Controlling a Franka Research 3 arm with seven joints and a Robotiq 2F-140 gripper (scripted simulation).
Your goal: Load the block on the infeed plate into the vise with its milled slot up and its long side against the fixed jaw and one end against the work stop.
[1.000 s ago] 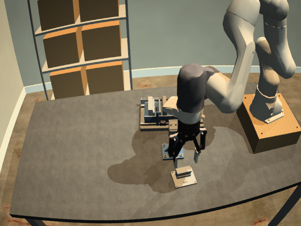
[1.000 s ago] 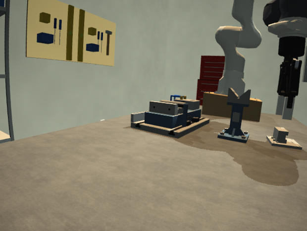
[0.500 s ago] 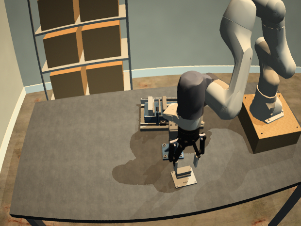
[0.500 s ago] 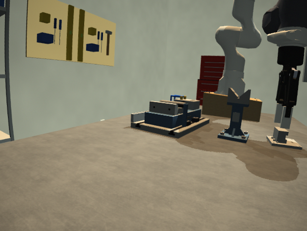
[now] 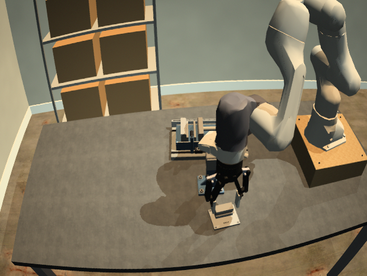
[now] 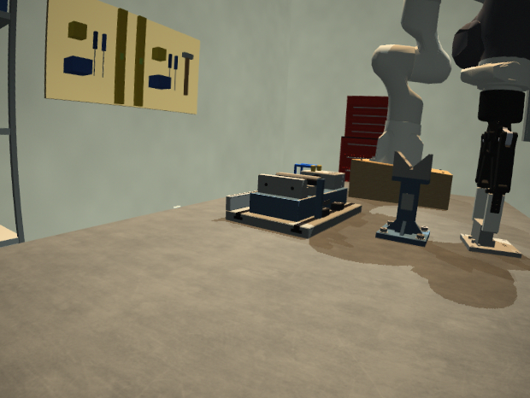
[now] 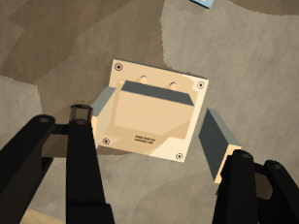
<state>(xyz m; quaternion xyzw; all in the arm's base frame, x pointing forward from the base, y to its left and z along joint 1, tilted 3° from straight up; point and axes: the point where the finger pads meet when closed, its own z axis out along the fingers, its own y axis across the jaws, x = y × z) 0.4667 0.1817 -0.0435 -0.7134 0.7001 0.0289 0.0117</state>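
the gripper (image 5: 225, 201) (image 6: 487, 213) (image 7: 158, 112) pointing down, its two fingers about half spread, one on each side of the block (image 5: 224, 209) (image 6: 485, 237) (image 7: 152, 112), pinching nothing, the block on its plate (image 5: 227, 224) (image 6: 509, 250) (image 7: 172, 150)

Lowering the open gripper (image 5: 225, 205) (image 6: 485, 226) (image 7: 158, 112) toward the infeed plate (image 5: 231, 221) (image 6: 509, 249) (image 7: 196, 103), bringing its fingers (image 5: 237, 200) (image 6: 493, 216) down from above the block (image 5: 224, 208) (image 6: 485, 238) (image 7: 152, 112) to opposite ends of it.
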